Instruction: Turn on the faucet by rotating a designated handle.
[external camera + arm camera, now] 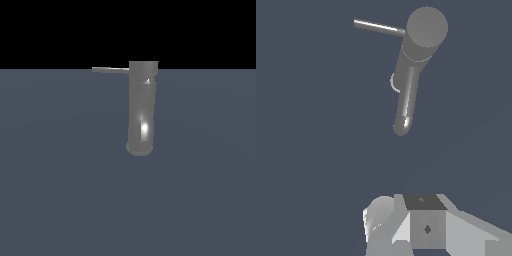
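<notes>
The faucet is a tall grey metallic cylinder with a bright highlight low on its body and a wider base ring on the floor. Its darker top band sits at the horizon line. The handle, a thin flat grey bar, sticks out from the top toward the exterior view's left. In the wrist view the faucet is seen from above, with the handle projecting sideways from its round cap. My gripper shows only as white and grey blocks at the frame's edge, well apart from the faucet. Nothing is between its fingers. It is absent from the exterior view.
A flat blue-grey floor spreads around the faucet on all sides. Above the horizon the background is black.
</notes>
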Robot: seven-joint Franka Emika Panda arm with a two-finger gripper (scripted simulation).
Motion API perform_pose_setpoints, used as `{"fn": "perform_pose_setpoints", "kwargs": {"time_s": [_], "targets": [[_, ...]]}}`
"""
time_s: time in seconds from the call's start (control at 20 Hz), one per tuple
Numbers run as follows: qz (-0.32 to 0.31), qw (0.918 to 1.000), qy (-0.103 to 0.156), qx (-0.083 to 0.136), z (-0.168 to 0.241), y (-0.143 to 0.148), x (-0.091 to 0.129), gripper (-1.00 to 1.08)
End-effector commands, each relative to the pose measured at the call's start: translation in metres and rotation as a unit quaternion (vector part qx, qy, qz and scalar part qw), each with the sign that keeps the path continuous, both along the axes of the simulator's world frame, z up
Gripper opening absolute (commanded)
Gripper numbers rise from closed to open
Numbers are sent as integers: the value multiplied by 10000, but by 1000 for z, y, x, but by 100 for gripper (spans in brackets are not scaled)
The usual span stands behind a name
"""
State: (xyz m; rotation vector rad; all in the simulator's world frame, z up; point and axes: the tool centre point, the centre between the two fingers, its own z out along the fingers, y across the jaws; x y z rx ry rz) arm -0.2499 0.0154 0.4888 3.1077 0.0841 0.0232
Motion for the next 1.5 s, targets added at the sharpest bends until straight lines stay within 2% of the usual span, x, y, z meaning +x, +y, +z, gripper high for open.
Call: {"fn": "perform_pose_setpoints", "kwargs": {"time_s": [0.0,0.45,0.85,1.15,1.45], "targets": [[0,10000,0,0,0,0,0,-100],[-58,9996,203,211,-9,-5,2,-100],[-130,9995,201,227,-10,-4,6,-100],[-423,9985,206,294,-11,-2,18,-100],[-931,9946,221,394,-15,1,39,-100]]}}
